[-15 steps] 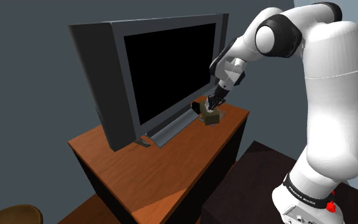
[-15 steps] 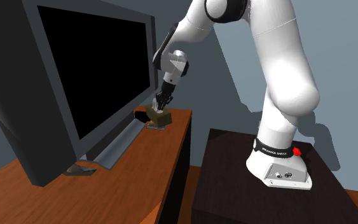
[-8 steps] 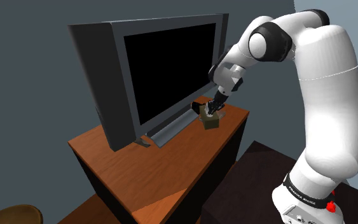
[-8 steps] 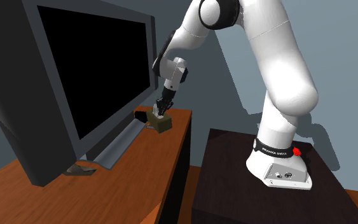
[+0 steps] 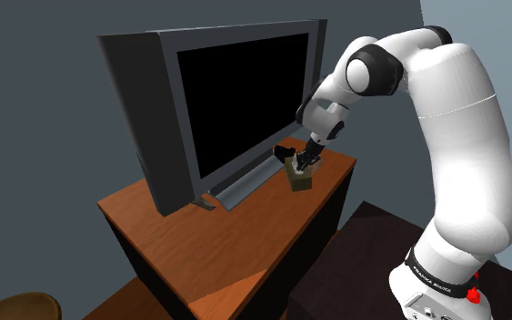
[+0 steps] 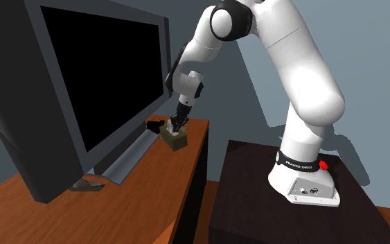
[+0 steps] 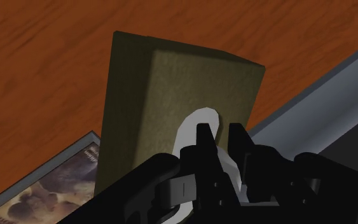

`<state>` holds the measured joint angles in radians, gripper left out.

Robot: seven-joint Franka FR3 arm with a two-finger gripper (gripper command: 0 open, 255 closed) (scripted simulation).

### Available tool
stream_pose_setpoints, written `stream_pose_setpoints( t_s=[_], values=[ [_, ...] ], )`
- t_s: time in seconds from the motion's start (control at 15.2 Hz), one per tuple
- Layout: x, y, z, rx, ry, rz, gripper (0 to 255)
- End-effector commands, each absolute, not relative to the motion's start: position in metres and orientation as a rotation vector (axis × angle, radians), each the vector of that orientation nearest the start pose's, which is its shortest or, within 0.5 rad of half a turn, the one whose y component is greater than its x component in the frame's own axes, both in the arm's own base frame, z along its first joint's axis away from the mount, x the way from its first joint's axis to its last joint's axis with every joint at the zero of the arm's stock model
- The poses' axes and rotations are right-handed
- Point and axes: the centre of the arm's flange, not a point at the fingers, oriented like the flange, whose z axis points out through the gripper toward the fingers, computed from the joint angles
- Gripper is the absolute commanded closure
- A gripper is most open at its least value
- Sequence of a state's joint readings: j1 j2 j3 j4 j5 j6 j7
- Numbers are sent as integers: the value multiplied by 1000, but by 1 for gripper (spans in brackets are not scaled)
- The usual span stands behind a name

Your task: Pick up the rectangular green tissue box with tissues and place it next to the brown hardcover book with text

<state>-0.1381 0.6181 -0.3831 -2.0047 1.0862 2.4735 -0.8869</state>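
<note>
An olive-green tissue box (image 5: 300, 180) (image 6: 176, 142) (image 7: 171, 83) sits low over the far end of the wooden table (image 5: 208, 245), beside the TV's base. My black gripper (image 5: 304, 162) (image 6: 176, 127) (image 7: 220, 131) comes down onto its top. Its fingers are shut on the white tissue (image 7: 193, 127) sticking out of the box. A book with a picture cover (image 7: 50, 184) lies flat on the table beside and partly under the box. I cannot tell whether the box touches the table.
A big flat TV (image 5: 217, 100) (image 6: 82, 83) stands close behind the box, its grey base (image 7: 336, 95) right next to it. A small black object (image 5: 284, 152) (image 6: 155, 125) lies by the base. The table's edge (image 6: 199, 149) is near the dark stand (image 6: 255, 201).
The gripper and the tissue box have sunk and shifted slightly toward the table's front. The arm's elbow has swung to the shoulder view's left.
</note>
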Motion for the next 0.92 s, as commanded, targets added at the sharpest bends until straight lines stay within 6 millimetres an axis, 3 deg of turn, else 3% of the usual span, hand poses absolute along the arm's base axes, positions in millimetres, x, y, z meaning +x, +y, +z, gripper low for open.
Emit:
stream_pose_setpoints(
  t_s=[0.0, 0.59, 0.66, 0.86],
  values=[
    [510, -297, 145, -2723, 650, -354, 255],
    [510, -297, 138, -2723, 650, -354, 255],
    [510, -297, 138, -2723, 650, -354, 0],
    [510, -297, 138, -2723, 650, -354, 0]
  ],
)
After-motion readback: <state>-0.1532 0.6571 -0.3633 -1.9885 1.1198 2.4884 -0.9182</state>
